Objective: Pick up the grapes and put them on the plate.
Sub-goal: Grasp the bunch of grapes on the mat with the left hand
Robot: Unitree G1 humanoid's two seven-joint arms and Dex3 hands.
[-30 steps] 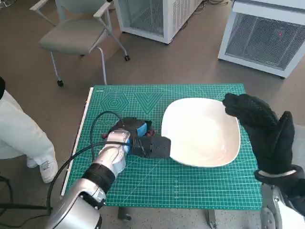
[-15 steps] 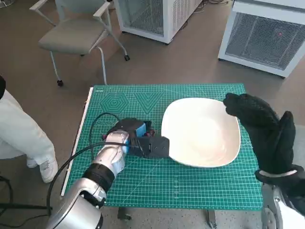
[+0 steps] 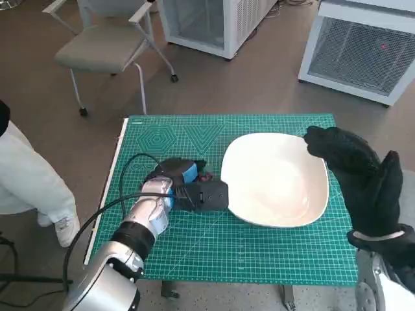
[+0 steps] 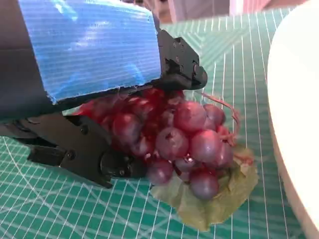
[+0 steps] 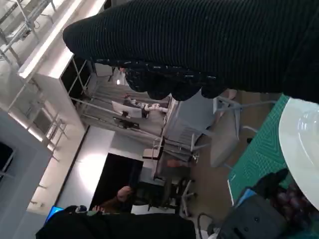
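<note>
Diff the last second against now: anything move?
Barely. The left hand has eased slightly away from the plate, fingers around the grapes, which lie on the mat. The right hand stays raised beside the plate; plate unmoved.

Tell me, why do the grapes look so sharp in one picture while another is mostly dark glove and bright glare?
In the left wrist view the camera sits close, so the grapes are crisp and catch small highlights. In the right wrist view the right hand fills the top as a dark mass and the lit room behind looks washed out. The head view is evenly lit; the plate shows soft sheen.
</note>
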